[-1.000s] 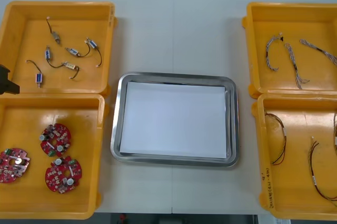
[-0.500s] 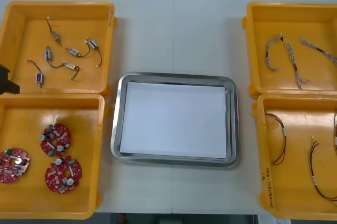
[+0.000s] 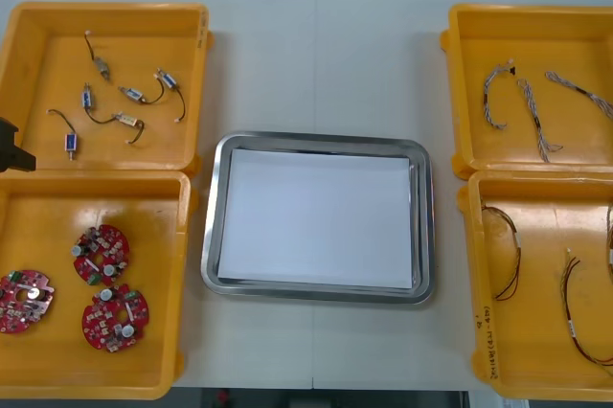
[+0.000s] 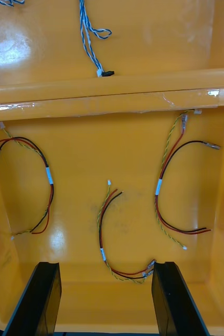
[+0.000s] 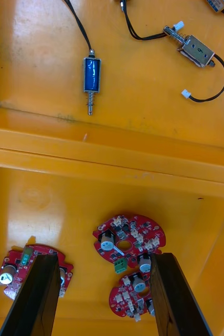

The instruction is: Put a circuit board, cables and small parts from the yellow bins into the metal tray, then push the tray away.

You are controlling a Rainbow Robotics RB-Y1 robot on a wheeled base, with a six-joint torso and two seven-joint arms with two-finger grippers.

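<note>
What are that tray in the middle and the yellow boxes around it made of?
Metal tray: likely polished steel, given its shiny, mirror-like rim; the flat white inside could be paper. Yellow bins: probably moulded plastic, smooth and glossy, with rounded corners and soft glare.

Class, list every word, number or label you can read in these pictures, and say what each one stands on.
Handwritten line on the rim of the near right yellow bin: too small to read.
Mark on a small metal part: possibly "9", not certain.
Red circuit boards: no legible print.
Nothing else is legible.
</note>
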